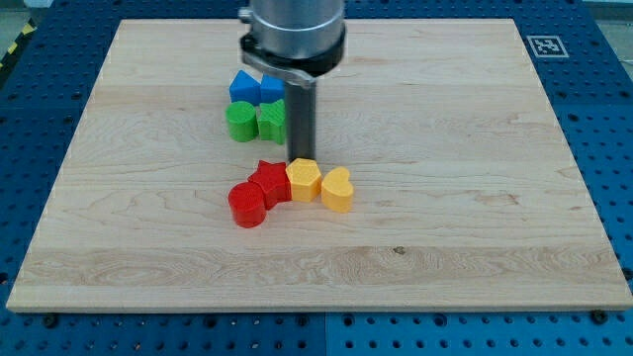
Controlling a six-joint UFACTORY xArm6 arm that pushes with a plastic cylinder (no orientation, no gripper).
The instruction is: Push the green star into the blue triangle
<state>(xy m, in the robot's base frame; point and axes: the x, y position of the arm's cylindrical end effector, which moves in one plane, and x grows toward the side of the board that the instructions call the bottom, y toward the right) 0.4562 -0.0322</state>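
Note:
The green star (271, 121) stands near the board's upper middle, touching a green round block (240, 122) on its left. Right above them sit two blue blocks: the one at the left (243, 87), which looks like the triangle, and the one at the right (271, 89); their shapes are hard to tell apart. The green star touches the blue block above it. My tip (303, 158) is just to the right of the green star and slightly below it, right above the yellow hexagon.
Below the tip lies a row of touching blocks: a red cylinder (247, 206), a red star (268, 182), a yellow hexagon (304, 179) and a yellow heart (337, 190). The wooden board (475, 198) lies on a blue perforated table.

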